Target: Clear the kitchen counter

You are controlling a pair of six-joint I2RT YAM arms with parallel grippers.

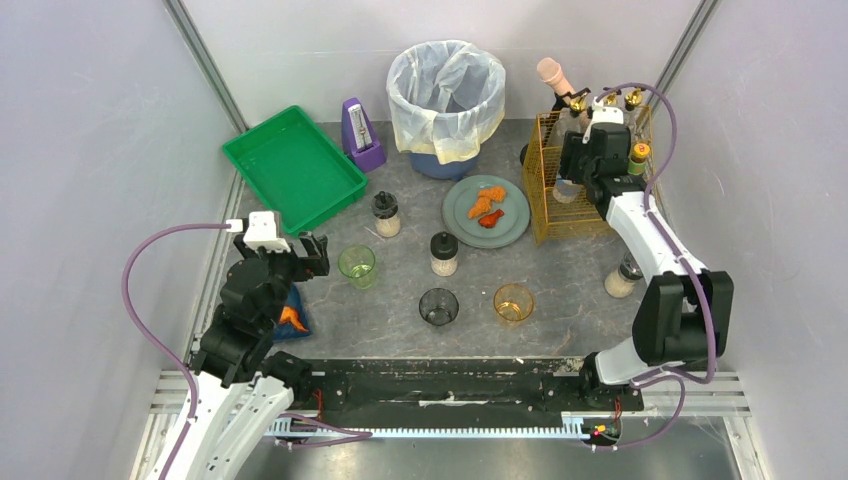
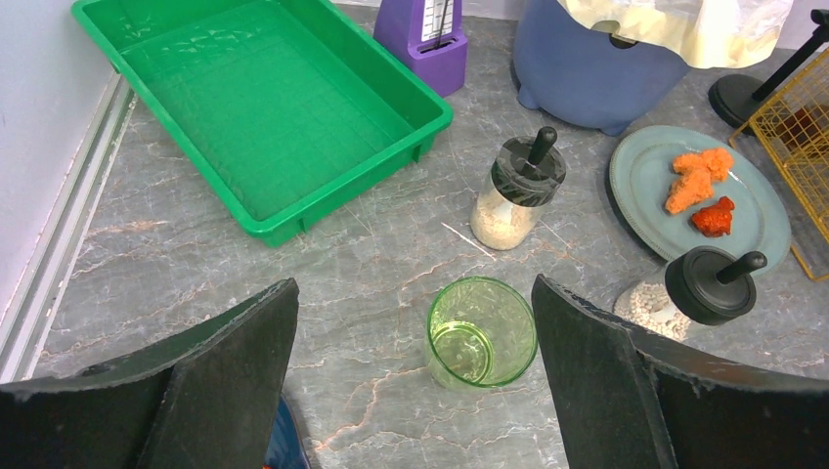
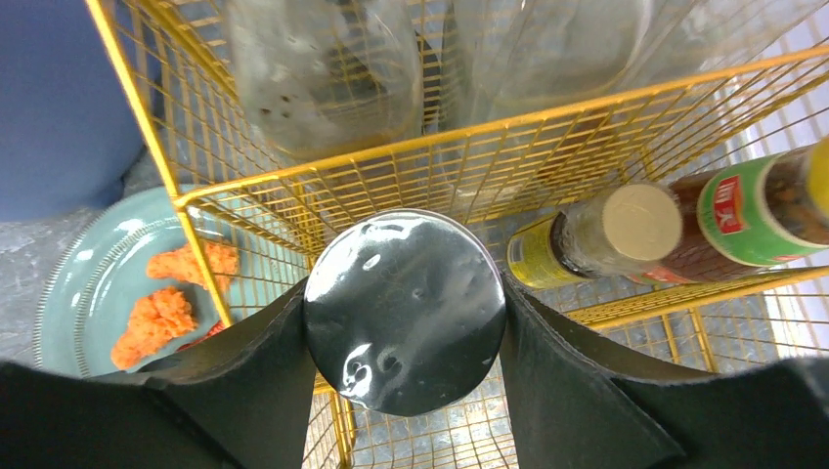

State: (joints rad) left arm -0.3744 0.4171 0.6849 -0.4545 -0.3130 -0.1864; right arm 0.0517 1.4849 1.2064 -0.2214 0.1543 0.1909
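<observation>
Bench point(image 1: 570, 275): dark-grey marbled stone with pale veins, floor of a pale-walled enclosure, carrying everything listed below.
Middle of bench: green glass point(image 1: 357, 266), dark glass point(image 1: 438, 306) and amber glass point(image 1: 513, 302), all upright and apart from one another; two black-lidded shakers point(image 1: 386, 214) point(image 1: 444, 253) upright between the glasses and the far edge.
Plate point(image 1: 460, 215): grey-green, right of the middle, just beside the basket, bearing orange food pieces point(image 1: 487, 205).
Far-left corner: green tray point(image 1: 290, 165), set at an angle.
Far edge: purple metronome point(image 1: 360, 135) beside the tray; blue bin point(image 1: 440, 165) with a pale bag liner.
Far-right corner: yellow wire basket point(image 1: 560, 215), bottles point(image 3: 635, 230) standing inside.
Right edge: third shaker point(image 1: 622, 278), partly hidden behind the right arm.
Near-left corner: blue packet point(image 1: 293, 320), mostly hidden under the left arm.
Near edge: black rail point(image 1: 440, 385).
Left hand point(image 2: 415, 288): spread wide, gripping nothing, hovering over the near-left part of the bench, green glass below and between the fingers in the wrist view.
Right hand point(image 3: 406, 293): above the basket, fingers clamped on either side of a round glossy object point(image 3: 401, 332); kind of object unclear.
</observation>
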